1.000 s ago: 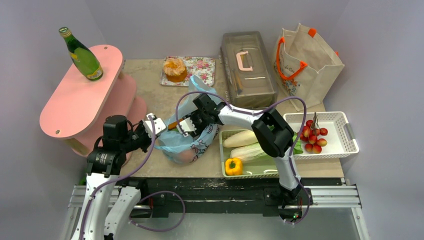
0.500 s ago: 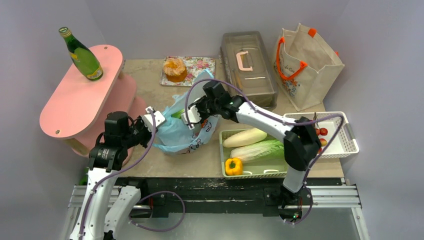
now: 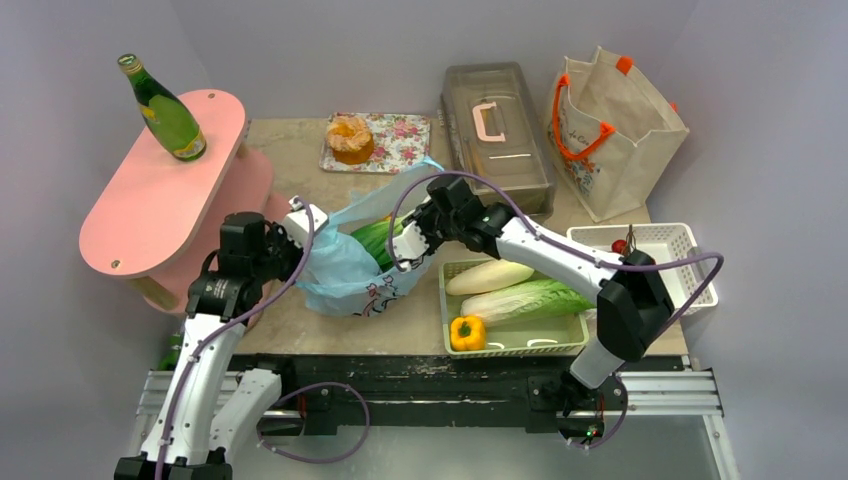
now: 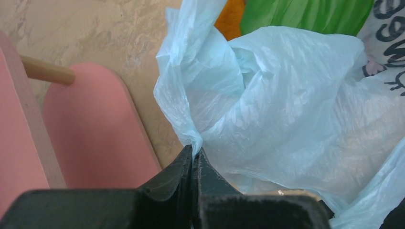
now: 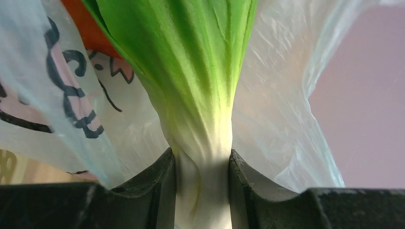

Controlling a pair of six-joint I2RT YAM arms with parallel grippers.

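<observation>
Now, left gripper (image 3: pixel 304 214): I read it as clenched. In the left wrist view its two dark fingers meet at (image 4: pixel 192 153) and pinch a twisted fold of thin film.
Plastic bag (image 3: pixel 345 268): pale blue, crinkled and half see-through (image 4: pixel 286 95), with black and pink cartoon print on its side. It slumps on the stone-look table (image 3: pixel 290 150) between the two arms. The pinched edge is at its left, and one handle loop is stretched up toward the back.
Right gripper (image 3: pixel 405 242): clamped on the leafy vegetable. The wrist view shows the fingers pressed against either side of its stalk, at (image 5: pixel 203 160).
Leafy vegetable (image 3: pixel 376 238): a ribbed, whitish stalk that fans out into smooth bright green leaves (image 5: pixel 191 62). It sits in the bag's open mouth with film on both sides.
Orange item (image 4: pixel 230 18): a matte orange patch behind the leaves, inside the bag; I cannot tell its shape.
Green tray (image 3: pixel 530 342): a shallow rectangle just to the right of the bag, holding a long white radish (image 3: pixel 490 275), a ruffled cabbage (image 3: pixel 528 298) and a glossy yellow pepper (image 3: pixel 466 332).
Pink shelf (image 3: pixel 150 190): oval and three-tiered, with a green glass bottle (image 3: pixel 165 110) on top.
</observation>
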